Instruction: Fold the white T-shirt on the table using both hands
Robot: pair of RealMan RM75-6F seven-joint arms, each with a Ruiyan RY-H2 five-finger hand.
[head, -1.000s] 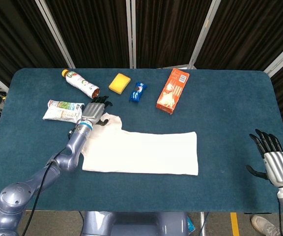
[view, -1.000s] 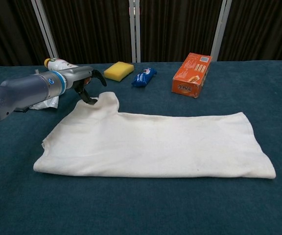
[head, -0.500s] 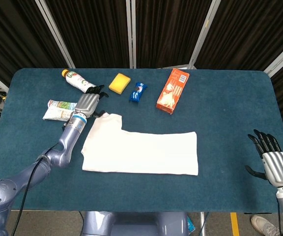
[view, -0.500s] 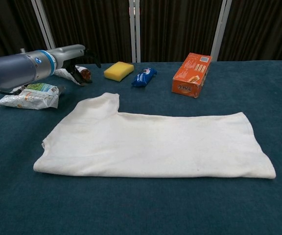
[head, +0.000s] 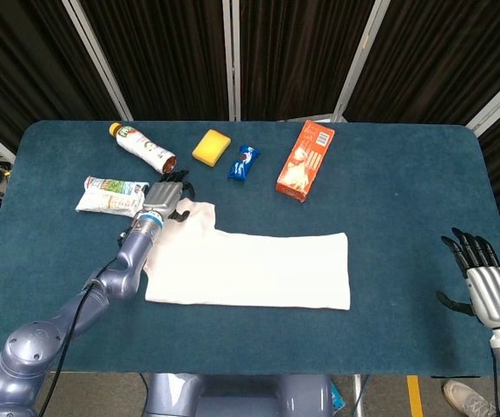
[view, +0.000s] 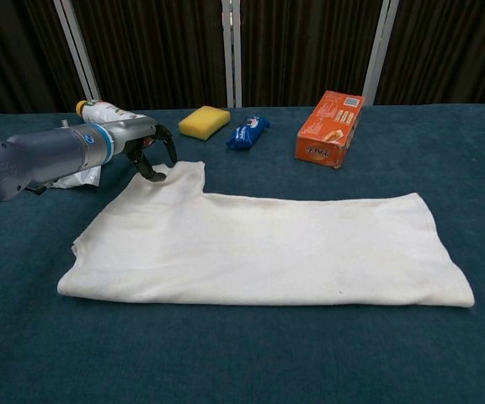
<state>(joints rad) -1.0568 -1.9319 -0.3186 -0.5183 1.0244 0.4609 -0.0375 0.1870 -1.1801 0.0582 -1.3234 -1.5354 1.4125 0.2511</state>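
A dark teal table [head: 406,174] stands before black curtains [head: 302,52]. The white T-shirt [head: 250,268] lies centred; the left hand [head: 165,196], fingers curled, touches its ten o'clock corner. The right hand [head: 484,282] hovers spread, holding nothing. Labels are unreadable.

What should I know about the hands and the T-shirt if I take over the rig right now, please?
Left hand: fingers curled down at the far left corner of the white T-shirt; a grip cannot be confirmed.
Right hand: open, holding nothing, above the table just inside its right edge, well clear of the shirt.
Shirt: lies flat as a long folded strip, sleeve stub at the far left.
Left to do: secure the corner, bring the right hand in, finish folding.
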